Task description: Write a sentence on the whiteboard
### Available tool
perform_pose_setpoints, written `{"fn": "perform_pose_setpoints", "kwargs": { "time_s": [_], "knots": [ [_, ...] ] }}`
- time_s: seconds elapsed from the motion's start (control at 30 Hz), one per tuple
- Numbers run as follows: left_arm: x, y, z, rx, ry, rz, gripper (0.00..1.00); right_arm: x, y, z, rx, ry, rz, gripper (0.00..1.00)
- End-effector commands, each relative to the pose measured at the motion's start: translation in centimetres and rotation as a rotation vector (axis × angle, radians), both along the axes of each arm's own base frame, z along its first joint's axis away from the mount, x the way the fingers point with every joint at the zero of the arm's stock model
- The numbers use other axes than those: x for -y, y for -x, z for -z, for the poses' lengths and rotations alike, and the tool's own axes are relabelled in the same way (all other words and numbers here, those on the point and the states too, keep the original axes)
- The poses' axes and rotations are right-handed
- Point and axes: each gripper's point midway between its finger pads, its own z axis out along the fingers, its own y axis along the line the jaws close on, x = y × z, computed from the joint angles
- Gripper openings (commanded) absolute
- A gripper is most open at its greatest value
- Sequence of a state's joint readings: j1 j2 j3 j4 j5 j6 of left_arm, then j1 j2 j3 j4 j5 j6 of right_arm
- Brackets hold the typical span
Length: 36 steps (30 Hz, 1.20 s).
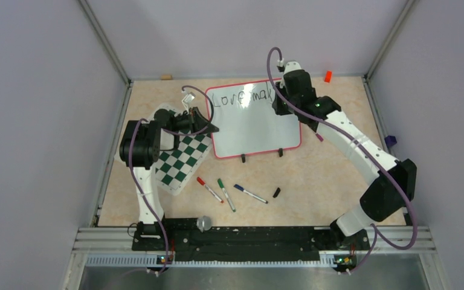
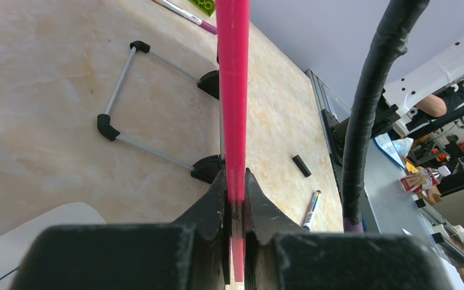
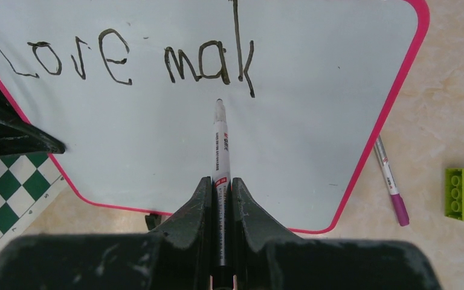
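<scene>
Clamps the whiteboard (image 1: 254, 127), propped at the far middle of the table (image 1: 326, 175) beside a checkered mat (image 1: 181, 160), by its red frame with the left gripper (image 2: 234, 181), jaws nearly closed. Pinches a marker (image 3: 220, 139) tight in the right gripper (image 3: 220, 184), tip beneath the sentence (image 3: 116, 60), so far "Love mak". Probably light, stiff, slick-faced, prone to skidding; best held by the frame.

Top camera looks down over the whole counter (image 1: 314, 175) from the near side; wrist cameras peer closely past their fingers (image 3: 193, 211) at the whiteboard (image 3: 157, 139)
</scene>
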<state>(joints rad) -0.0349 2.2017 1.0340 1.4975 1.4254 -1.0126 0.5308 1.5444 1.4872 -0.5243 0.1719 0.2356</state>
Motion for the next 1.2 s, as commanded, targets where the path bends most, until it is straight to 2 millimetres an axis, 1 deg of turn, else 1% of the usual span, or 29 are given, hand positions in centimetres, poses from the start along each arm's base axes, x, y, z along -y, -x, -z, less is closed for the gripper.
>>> {"fn": "perform_pose_setpoints", "kwargs": {
  "time_s": [0.0, 0.27, 0.4, 0.5, 0.6, 0.73, 0.87, 1.17],
  "knots": [
    [0.3, 0.0, -0.9, 0.181, -0.005, 0.021, 0.0, 0.8, 0.7, -2.5, 0.072, -0.012, 0.018, 0.0],
    [0.3, -0.1, -0.8, 0.177, -0.005, 0.023, 0.0, 2.2, 1.1, -2.0, 0.081, 0.028, 0.059, 0.0],
    [0.3, -0.1, -0.8, 0.172, -0.005, 0.024, 0.0, 3.9, 0.2, -2.4, 0.102, 0.065, 0.111, 0.0],
    [0.3, -0.1, -0.8, 0.171, -0.005, 0.026, 0.0, 4.5, -0.7, -3.1, 0.098, 0.014, 0.116, 0.0],
    [0.3, -0.1, -0.8, 0.174, -0.006, 0.026, 0.0, 4.2, -1.5, -4.0, 0.109, -0.015, 0.108, 0.0],
    [0.3, 0.0, -0.8, 0.175, -0.007, 0.029, 0.0, 3.3, -2.1, -4.6, 0.111, -0.037, 0.08, 0.0],
    [0.3, -0.1, -0.8, 0.174, -0.007, 0.031, 0.0, 2.5, -2.7, -4.6, 0.104, -0.058, 0.066, 0.0],
    [0.3, 0.0, -0.9, 0.179, -0.008, 0.03, 0.0, 1.7, -3.6, -4.1, 0.096, -0.073, 0.054, 0.0]
  ]
}}
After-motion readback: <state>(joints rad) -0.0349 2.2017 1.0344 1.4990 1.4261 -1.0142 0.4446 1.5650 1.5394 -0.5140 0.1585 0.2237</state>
